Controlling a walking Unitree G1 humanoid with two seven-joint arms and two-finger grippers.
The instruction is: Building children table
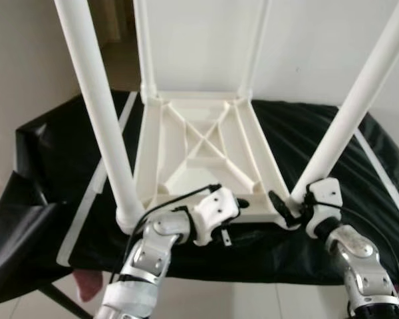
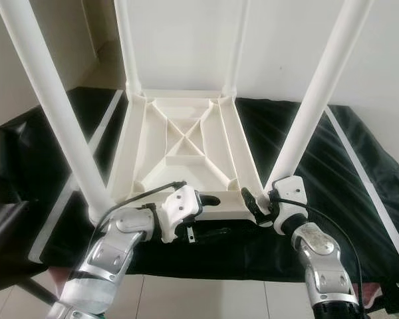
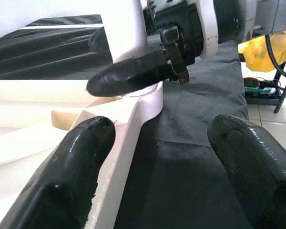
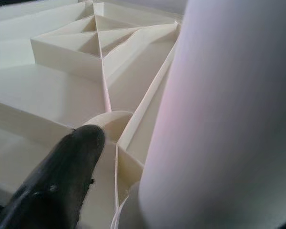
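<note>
Upturned children's table on the black-covered counter, with both of your grippers at its near edge.

The white table top (image 1: 206, 143) lies underside up on the counter (image 1: 53, 166), its four legs pointing upward: the near left leg (image 1: 100, 113), the near right leg (image 1: 359, 100) and two thin far legs by the wall. Your left gripper (image 3: 157, 143) is spread, one finger (image 3: 71, 176) resting against the near rim of the top and the other over the black cover. Your right gripper (image 1: 286, 206) sits at the foot of the near right leg, one finger (image 4: 62, 181) lying inside the ribbed underside just beside the leg; you cannot tell whether it pinches the leg. White strips (image 1: 86, 206) lie along the cover on either side, and the near legs lean close past both arms.
</note>
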